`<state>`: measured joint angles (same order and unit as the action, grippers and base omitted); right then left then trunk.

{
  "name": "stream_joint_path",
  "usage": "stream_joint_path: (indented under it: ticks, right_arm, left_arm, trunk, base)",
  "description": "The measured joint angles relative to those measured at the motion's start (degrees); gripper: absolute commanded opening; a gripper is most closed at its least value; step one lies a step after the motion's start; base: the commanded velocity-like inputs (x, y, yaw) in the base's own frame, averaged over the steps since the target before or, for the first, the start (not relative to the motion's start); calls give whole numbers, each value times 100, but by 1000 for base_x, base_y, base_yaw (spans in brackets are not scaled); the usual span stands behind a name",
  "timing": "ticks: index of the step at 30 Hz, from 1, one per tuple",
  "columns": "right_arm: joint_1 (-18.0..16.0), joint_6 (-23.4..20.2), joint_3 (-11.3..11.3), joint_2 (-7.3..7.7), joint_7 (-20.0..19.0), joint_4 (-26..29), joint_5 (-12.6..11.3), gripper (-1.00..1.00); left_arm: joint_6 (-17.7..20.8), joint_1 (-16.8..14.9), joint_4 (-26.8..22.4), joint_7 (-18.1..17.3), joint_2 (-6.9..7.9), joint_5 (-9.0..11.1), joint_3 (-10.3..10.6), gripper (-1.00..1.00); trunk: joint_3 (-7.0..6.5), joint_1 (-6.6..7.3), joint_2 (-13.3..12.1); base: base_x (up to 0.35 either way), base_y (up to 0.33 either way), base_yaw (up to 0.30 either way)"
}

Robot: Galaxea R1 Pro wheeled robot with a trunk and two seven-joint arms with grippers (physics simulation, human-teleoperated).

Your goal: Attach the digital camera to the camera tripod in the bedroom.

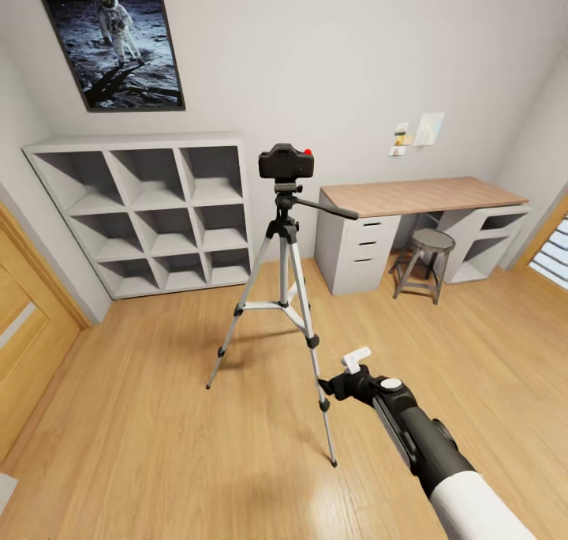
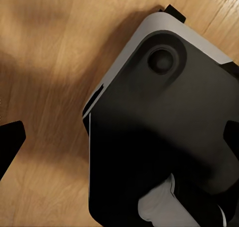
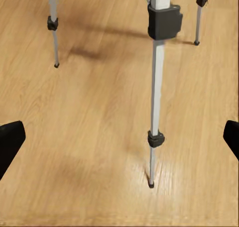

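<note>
The digital camera (image 1: 285, 162) sits on top of the head of the camera tripod (image 1: 285, 287), level, its long axis running side to side across the head view, with its small red button (image 1: 308, 151) at the top right corner; which face of it is turned toward the robot cannot be told. The tripod stands upright in the middle of the bedroom on the light wood floor (image 1: 158, 445), its long axis vertical, three silver legs spread, and its black pan handle (image 1: 327, 207) sticks out to the right and slightly down, toward the tabletop (image 1: 418, 195) of the white desk against the far wall. A round stool (image 1: 426, 262) stands in front of that desk, white cube shelves (image 1: 150, 212) stand against the wall to the left under a framed astronaut picture (image 1: 110, 39), and a wooden door (image 1: 24, 327) is at the far left. The right tool (image 1: 335, 388) hangs low just beside the tripod's nearest leg, empty, its two dark fingertips (image 3: 10, 140) spread wide apart at the edges of the right wrist view, with that leg (image 3: 155, 107) between them further off. The left wrist view looks down on the robot's own dark base (image 2: 164, 132) over the floor; two fingertips show, wide apart at the left and right edges, so the left tool is released
</note>
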<state>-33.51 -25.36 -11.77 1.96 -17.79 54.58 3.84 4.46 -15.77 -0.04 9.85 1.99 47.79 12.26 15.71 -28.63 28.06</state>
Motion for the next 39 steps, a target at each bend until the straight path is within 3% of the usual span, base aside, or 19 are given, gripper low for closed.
stream_joint_path:
  ticks: [5,7,12,16,19,23,27,29,39]
  right_arm:
    - [-1,-3,168,461,-9,-885,-91,100]
    - [-2,-3,292,543,-4,-1273,-151,100]
    - [-6,162,724,668,13,-2962,-227,100]
    - [-4,965,831,773,17,-4410,-219,100]
    - [5,1549,844,827,13,-5176,-205,100]
    - [262,1943,852,858,29,-5489,-165,100]
    - [1016,2183,847,870,53,-5613,-136,100]
    - [1234,2224,853,866,58,-5628,-134,100]
    - [1491,2272,864,799,152,-5644,-136,100]
  left_arm:
    - [-3,3,1,0,6,1,1,100]
    - [-2,7,2,0,8,1,0,100]
    - [-7,55,-1,0,11,5,0,100]
    - [-10,72,-4,0,12,3,4,100]
    - [-10,76,-4,2,8,5,4,100]
    - [-11,78,-3,6,-1,6,6,100]
    - [-11,79,-4,8,-4,6,6,100]
    - [-11,79,-3,8,-5,6,5,100]
    - [-11,78,-3,8,-6,9,2,100]
  trunk:
    - [0,0,0]
    - [0,0,0]
    - [1,0,0]
    - [1,0,1]
    - [1,0,1]
    - [1,0,1]
    - [2,1,1]
    - [1,1,1]
    - [1,0,1]
  base:
    - [-5,0,0]
    - [-2,0,0]
    - [0,0,0]
    - [0,0,0]
    - [0,0,0]
    - [0,0,0]
    - [0,0,0]
    - [0,0,0]
    - [0,0,0]
